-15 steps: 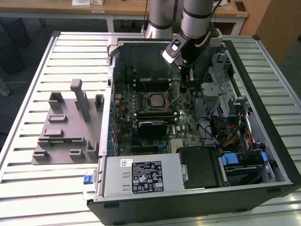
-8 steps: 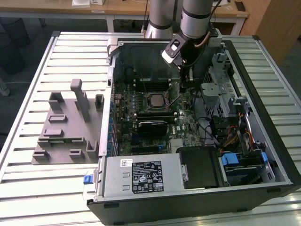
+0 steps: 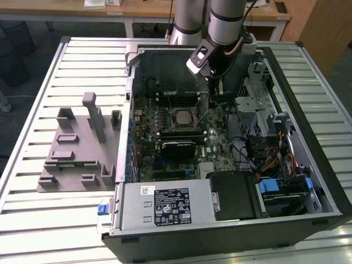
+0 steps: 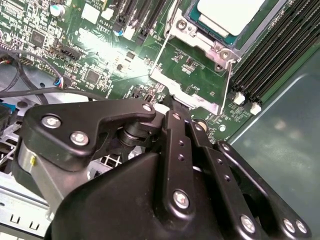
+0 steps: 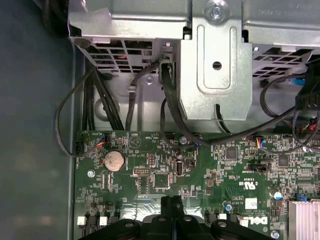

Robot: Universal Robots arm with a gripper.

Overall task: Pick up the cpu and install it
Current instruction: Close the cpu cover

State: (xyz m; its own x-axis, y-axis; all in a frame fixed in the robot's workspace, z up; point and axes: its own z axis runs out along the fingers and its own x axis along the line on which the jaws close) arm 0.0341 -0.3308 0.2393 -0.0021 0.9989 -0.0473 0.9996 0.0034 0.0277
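An open computer case (image 3: 231, 239) is laid on its side on a slatted tabletop (image 3: 82, 60). Its floor is taken up by a green circuit board (image 3: 214, 144). The cpu (image 3: 181, 116) is seated in the socket (image 4: 187, 31) near the middle of that board, with its silvery top (image 4: 230, 15) turned upward and metal socket parts bordering it. Memory slots (image 4: 270, 55) are lined up just beside the socket, and a black card (image 3: 179, 147) is mounted on the board on the socket's other side. A power supply box (image 3: 165, 206) is fitted along the near wall of the case. A metal drive cage (image 3: 253, 104) with black cables (image 5: 165, 85) running beneath it is set at the exterior view's right. A coin battery (image 5: 113, 160) is held on the board near the cage.

The gripper (image 3: 213, 103) is lowered inside the case, over the board between the socket and the drive cage, near the cpu but apart from it. In both wrist views its fingers (image 5: 169, 202) are seen pressed together at the tips (image 4: 172, 102), and nothing is held between them.

A grey holder (image 3: 77, 154) with upright posts is placed on the tabletop outside the case, at the exterior view's left.
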